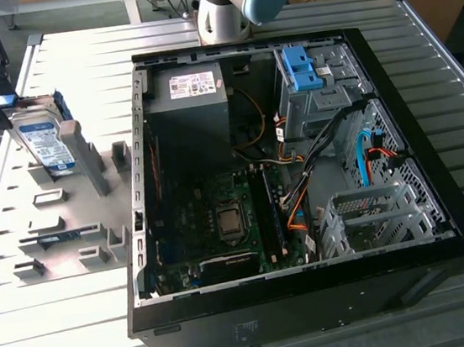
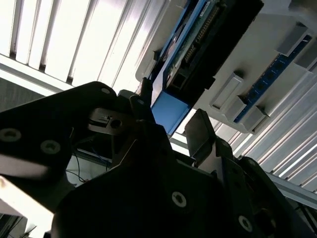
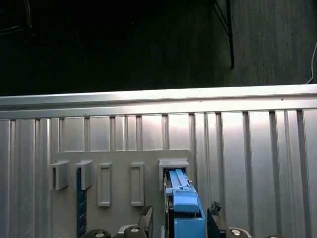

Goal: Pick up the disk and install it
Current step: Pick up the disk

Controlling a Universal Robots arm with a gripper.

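The disk (image 1: 45, 144) stands on edge, leaning a little, in a slot of the grey fixture plate (image 1: 94, 220) at the exterior view's left. Its white-and-blue label faces the camera. My black gripper (image 1: 3, 102) hangs at the disk's upper far end. In the first wrist view the disk's blue carrier frame (image 3: 184, 204) lies between my two fingertips, and my gripper (image 3: 181, 218) is open with a gap on one side. In the second wrist view my gripper (image 2: 171, 111) straddles the blue end of the disk (image 2: 190, 44).
An open black computer case (image 1: 438, 199) lies on the ribbed metal table (image 1: 55, 322) at the exterior view's right. Inside are a grey box with a white sticker (image 1: 194, 102) and a bare blue bracket (image 1: 299, 68) on the drive cage. Other upright holders stand on the fixture plate.
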